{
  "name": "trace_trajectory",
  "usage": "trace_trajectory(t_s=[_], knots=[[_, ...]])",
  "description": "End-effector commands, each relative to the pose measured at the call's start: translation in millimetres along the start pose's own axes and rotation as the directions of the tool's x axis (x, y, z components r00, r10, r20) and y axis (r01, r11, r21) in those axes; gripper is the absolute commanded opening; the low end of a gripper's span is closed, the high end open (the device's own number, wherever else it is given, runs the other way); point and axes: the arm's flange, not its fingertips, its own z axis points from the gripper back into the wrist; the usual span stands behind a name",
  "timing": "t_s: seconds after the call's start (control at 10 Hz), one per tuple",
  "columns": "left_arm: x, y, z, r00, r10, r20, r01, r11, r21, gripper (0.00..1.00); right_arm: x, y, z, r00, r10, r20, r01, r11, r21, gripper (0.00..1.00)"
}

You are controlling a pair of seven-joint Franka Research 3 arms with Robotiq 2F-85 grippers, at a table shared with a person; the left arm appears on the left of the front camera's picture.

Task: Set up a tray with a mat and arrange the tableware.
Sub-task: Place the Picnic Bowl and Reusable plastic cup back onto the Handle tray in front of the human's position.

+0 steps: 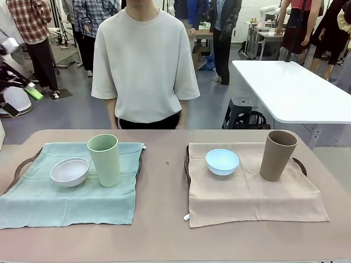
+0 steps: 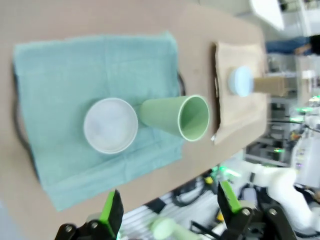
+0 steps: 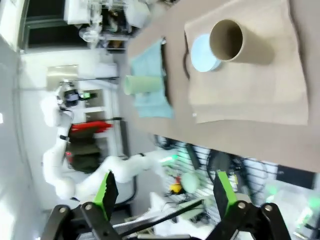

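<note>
Surface: brown table (image 1: pixel 164 192), person standing behind, upper centre.
Left half: teal cloth mat (image 1: pixel 66 203) covering dark tray (image 1: pixel 22 161), carrying white round bowl (image 1: pixel 69 171) and pale green tumbler (image 1: pixel 104 160).
Right half: beige cloth mat (image 1: pixel 247 197) carrying light blue bowl (image 1: pixel 222 161) and tan-brown tumbler (image 1: pixel 278 155).
Tools: left gripper (image 2: pixel 167 212) and right gripper (image 3: pixel 162 197) hovering released, holding nothing.
Progress: seemingly finishing; both settings looking complete.

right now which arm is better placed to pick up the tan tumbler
Right. The tan-brown tumbler stands on the beige mat on the robot's right, and the open right gripper looks down on it; the left gripper faces the teal side.
</note>
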Motion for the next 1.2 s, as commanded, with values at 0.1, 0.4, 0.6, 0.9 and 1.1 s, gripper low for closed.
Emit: trace_trajectory(t_s=[0.1, 0.4, 0.6, 0.9, 1.1], knots=[[-4, 55, 40, 0.994, 0.101, 0.036, -0.090, 0.967, -0.238, 1.00, -16, -46, 43, 0.996, -0.073, 0.054, 0.061, 0.979, 0.197, 1.00], [-41, 125, 77, 0.963, 0.233, 0.138, -0.157, 0.894, -0.419, 1.00, -50, -101, 88, 0.982, -0.124, 0.140, 0.062, 0.921, 0.385, 1.00], [-63, 153, 90, 0.943, 0.278, 0.183, -0.160, 0.861, -0.483, 1.00, -70, -121, 110, 0.968, -0.162, 0.192, 0.069, 0.906, 0.418, 1.00], [-88, 182, 112, 0.905, 0.349, 0.245, -0.181, 0.835, -0.520, 1.00, -94, -129, 131, 0.954, -0.171, 0.245, 0.044, 0.891, 0.452, 1.00], [-89, 189, 116, 0.891, 0.363, 0.273, -0.191, 0.845, -0.499, 1.00, -94, -122, 132, 0.962, -0.144, 0.234, 0.028, 0.898, 0.439, 1.00]])
